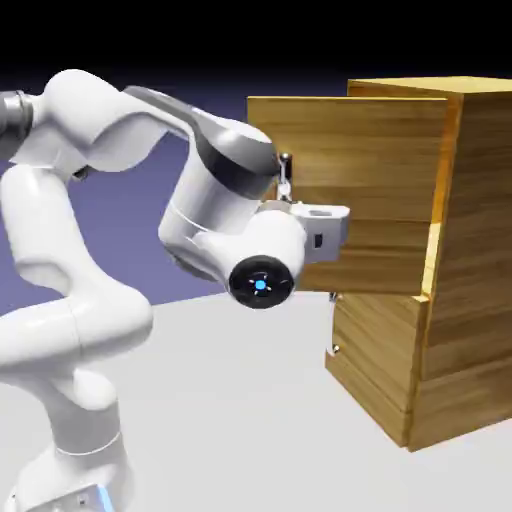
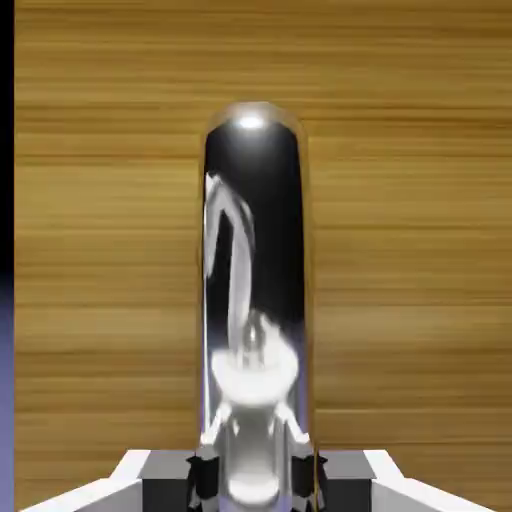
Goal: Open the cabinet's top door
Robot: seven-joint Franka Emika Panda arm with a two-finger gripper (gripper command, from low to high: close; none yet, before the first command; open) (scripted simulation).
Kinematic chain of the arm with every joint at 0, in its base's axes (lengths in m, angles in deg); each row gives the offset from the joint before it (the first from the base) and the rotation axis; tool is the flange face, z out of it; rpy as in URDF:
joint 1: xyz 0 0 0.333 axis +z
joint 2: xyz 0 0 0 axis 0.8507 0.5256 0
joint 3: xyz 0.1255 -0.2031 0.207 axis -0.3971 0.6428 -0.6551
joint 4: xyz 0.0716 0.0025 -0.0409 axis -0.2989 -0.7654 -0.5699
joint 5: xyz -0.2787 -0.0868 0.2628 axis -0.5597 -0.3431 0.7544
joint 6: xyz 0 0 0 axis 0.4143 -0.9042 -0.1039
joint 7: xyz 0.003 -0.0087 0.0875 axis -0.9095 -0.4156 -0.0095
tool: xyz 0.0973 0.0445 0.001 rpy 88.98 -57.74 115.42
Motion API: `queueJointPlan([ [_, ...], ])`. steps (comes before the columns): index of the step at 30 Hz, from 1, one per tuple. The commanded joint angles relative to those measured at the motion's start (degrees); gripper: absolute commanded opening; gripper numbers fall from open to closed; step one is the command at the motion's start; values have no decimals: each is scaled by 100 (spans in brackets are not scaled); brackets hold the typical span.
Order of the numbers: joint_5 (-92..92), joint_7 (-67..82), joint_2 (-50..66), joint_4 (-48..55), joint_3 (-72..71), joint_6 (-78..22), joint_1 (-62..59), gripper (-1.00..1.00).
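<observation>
The arm's round wrist (image 1: 260,283) lay nearest the camera in the exterior view, with the claw (image 2: 256,482) beyond it at the door. The claw was closed on the door's long silver handle (image 2: 254,300), one fingertip against each side of the bar, close to one end of it. The top door (image 1: 350,190) stood swung well out from the cabinet (image 1: 470,240), hinged along its edge at the exterior view's right, the handle near its free edge.

The step in hand looked to be the last of the pull, with the door seemingly most of the way open. Doing it well meant following the hinge's arc rather than dragging straight back, turning the wrist with the door so that the fingers stayed square to the bar. A steady, gentle pull suited it; twisting could have slid the grip off the handle's end. Once wide enough, the claw needed to loosen before backing straight away.
</observation>
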Motion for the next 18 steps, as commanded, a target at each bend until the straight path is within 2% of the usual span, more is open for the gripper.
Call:
queueJointPlan([
  [1,-176,105,208,157,-4,-73,-40,-100],
  [16,-2397,941,3171,2817,-268,-884,-132,-100],
  [17,-2397,941,3171,2817,-268,-884,-132,100],
  [18,-2397,941,3171,2817,-268,-884,-132,100],
])
